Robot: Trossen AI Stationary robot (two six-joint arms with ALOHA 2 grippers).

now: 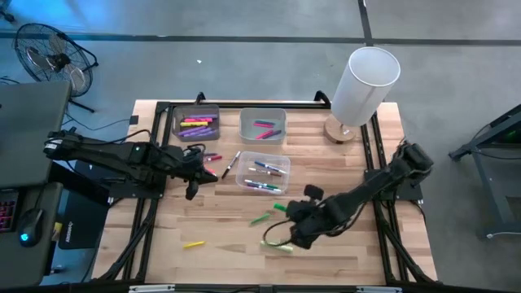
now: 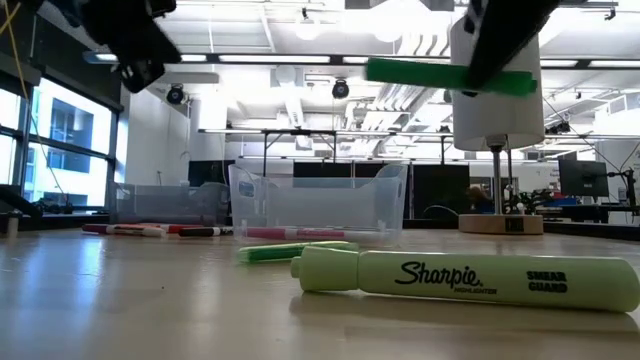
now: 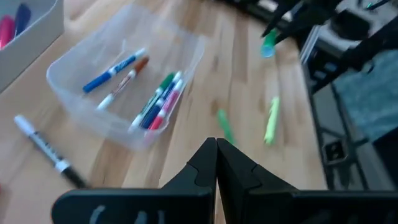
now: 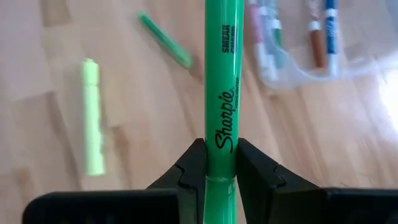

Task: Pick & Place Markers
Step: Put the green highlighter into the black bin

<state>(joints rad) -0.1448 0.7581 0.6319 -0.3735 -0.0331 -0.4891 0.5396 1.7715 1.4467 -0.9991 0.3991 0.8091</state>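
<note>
One green marker (image 4: 222,93) between right fingers (image 4: 186,171)

Even, bright light falls on the tabletop (image 1: 326,155) in the high view, with soft shadows. In the low view, ceiling strip lights glare at the top and windows glow at left; the near highlighter (image 2: 470,280) is sharp, the bins behind soft. The left wrist view is softly blurred in parts.

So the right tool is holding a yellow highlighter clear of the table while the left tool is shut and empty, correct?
Not quite: the highlighter in the right tool is green, not yellow, as the right wrist view shows. It is held clear of the table, and the left tool is shut and empty.
</note>
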